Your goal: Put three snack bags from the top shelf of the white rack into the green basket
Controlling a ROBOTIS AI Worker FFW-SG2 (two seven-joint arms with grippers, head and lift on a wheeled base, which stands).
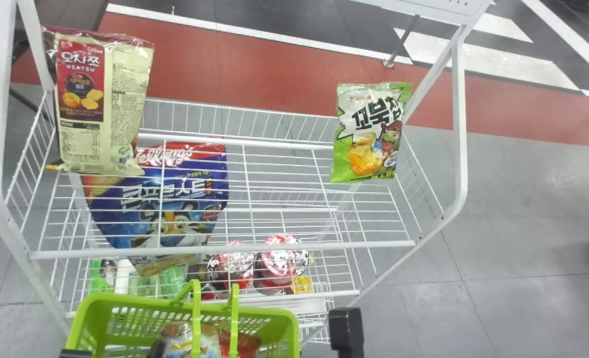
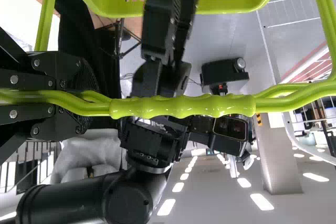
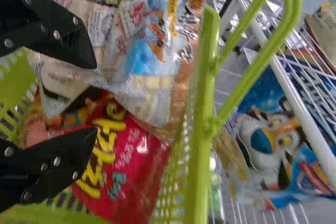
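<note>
The right tool [image 3: 95, 98], gaping and empty over the green basket [image 1: 262, 312], is nearer the upright green snack bag [image 1: 371, 133] ahead on the white rack [image 1: 461, 114]; the left tool [image 2: 89, 99] clamps the handle [image 2: 181, 107].

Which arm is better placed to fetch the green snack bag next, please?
Likely right: the right gripper is open, the green bag is on that side, and the left gripper holds the handle.
</note>
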